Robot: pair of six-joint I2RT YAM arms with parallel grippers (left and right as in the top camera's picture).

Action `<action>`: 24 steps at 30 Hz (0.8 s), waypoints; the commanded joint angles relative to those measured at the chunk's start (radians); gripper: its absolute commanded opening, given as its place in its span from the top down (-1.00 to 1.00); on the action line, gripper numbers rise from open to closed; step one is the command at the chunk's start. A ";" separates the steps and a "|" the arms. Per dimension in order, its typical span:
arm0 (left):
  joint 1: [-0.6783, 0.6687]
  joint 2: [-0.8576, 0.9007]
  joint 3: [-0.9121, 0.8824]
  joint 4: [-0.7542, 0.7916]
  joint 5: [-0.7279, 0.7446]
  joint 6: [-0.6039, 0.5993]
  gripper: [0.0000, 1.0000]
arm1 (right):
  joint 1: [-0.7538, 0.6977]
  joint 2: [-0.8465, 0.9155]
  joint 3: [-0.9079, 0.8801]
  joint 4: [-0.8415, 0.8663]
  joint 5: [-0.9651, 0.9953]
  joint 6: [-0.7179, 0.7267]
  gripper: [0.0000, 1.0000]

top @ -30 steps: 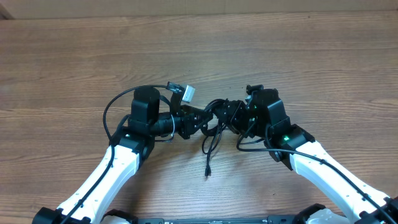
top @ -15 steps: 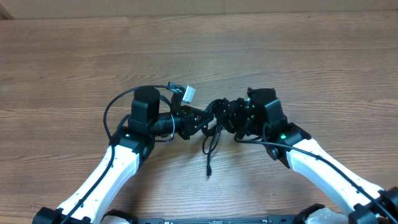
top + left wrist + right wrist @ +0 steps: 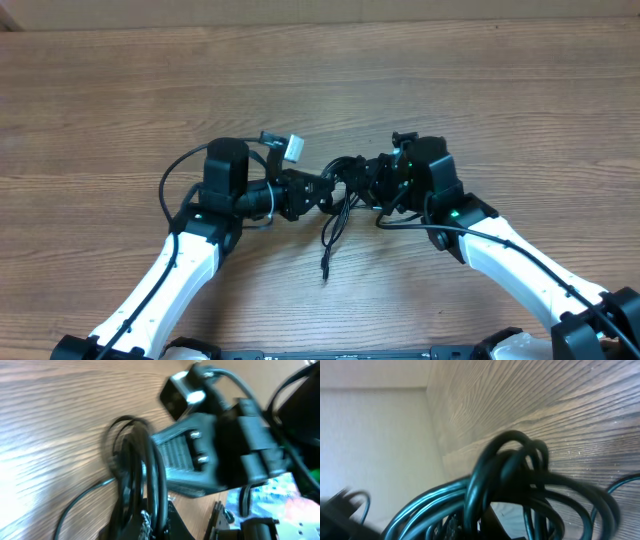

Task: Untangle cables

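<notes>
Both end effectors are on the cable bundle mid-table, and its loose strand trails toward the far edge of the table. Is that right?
Not quite: in the overhead view the loose strand trails from the cables toward the robot's own side of the table, not the far edge. The left end effector and right end effector are both on the bundle.

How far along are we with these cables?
Nothing separated yet: the cables form one knotted coil. In hand: left hand and right hand both grip it, one plug end trailing loose. Left: pulling strands apart.
</notes>
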 commanded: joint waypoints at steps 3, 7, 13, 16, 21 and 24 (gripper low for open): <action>0.033 -0.013 0.010 -0.103 -0.078 -0.014 0.86 | -0.049 -0.011 0.004 0.013 -0.146 -0.153 0.92; 0.033 -0.013 0.010 -0.108 -0.077 -0.014 0.56 | -0.051 -0.014 0.004 0.012 -0.183 -0.158 0.92; 0.033 -0.013 0.010 -0.101 -0.050 -0.013 0.29 | -0.051 -0.014 0.004 0.012 -0.177 -0.177 0.92; 0.033 -0.013 0.010 -0.035 0.038 0.042 0.15 | -0.051 -0.014 0.004 0.011 -0.170 -0.180 0.92; 0.019 -0.013 0.010 0.008 0.000 0.058 0.33 | -0.051 -0.014 0.004 0.012 -0.170 -0.179 0.92; -0.018 -0.013 0.010 0.001 -0.095 0.074 0.42 | -0.051 -0.014 0.004 0.012 -0.170 -0.179 0.92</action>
